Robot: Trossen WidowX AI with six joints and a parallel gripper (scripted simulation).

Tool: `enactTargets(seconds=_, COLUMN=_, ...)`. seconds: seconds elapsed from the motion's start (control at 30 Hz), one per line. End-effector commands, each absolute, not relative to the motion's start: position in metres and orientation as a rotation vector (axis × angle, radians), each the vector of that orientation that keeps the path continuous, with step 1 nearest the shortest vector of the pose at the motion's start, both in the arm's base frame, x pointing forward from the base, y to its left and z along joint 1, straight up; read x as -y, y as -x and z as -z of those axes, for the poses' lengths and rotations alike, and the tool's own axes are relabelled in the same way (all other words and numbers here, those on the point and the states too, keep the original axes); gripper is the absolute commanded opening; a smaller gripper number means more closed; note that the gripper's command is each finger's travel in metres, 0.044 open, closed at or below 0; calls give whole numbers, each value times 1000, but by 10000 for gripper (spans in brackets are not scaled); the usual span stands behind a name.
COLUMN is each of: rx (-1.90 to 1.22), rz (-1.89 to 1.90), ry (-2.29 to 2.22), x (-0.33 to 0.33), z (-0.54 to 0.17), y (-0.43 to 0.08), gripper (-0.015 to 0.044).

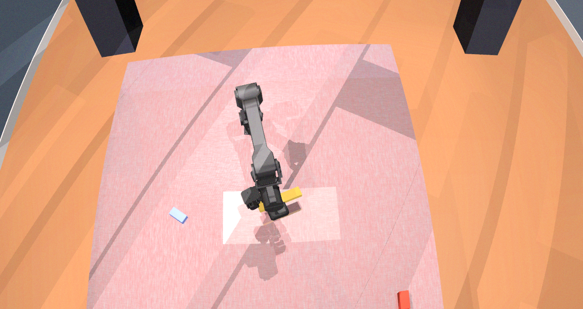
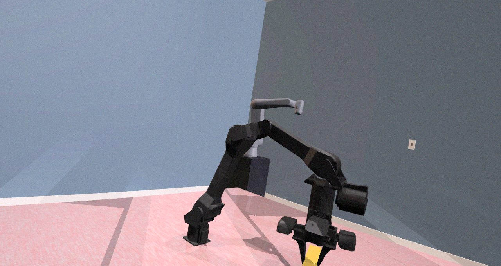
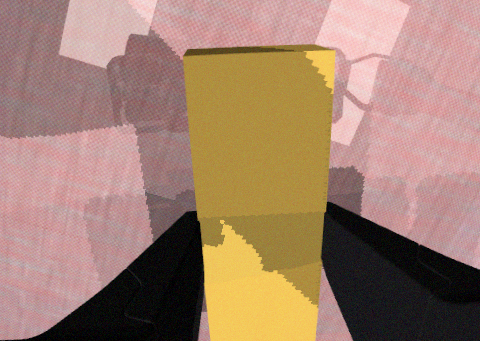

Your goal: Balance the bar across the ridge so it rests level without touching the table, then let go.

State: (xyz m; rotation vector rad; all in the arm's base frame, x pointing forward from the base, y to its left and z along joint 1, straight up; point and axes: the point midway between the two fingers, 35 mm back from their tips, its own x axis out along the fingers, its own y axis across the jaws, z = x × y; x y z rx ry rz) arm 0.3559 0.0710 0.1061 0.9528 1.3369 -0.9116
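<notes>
Yellow rectangular bar (image 1: 291,195) (image 2: 312,254) (image 3: 260,141) is gripped by the black parallel-jaw gripper (image 1: 272,209) (image 2: 310,263) (image 3: 259,221); it should be centred over the hidden ridge, levelled, then lowered gently.

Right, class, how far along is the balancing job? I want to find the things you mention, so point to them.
Done: the yellow bar (image 1: 291,195) (image 2: 313,254) (image 3: 260,141) looks lifted, its shadow (image 1: 294,207) falling apart from it. In hand: the tool (image 1: 273,203) (image 2: 311,263) (image 3: 259,221) grips it. Left, probably: resting it level on the ridge, which I can't make out, and releasing.
</notes>
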Motion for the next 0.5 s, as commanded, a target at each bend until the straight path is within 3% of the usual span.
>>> enactTargets(seconds=0.0, rx=-1337, rz=918, ry=-953, x=-70, z=-106, y=-355, gripper=0)
enactTargets(seconds=0.47, rx=-1337, rz=918, ry=-953, x=-71, z=-105, y=-355, gripper=0)
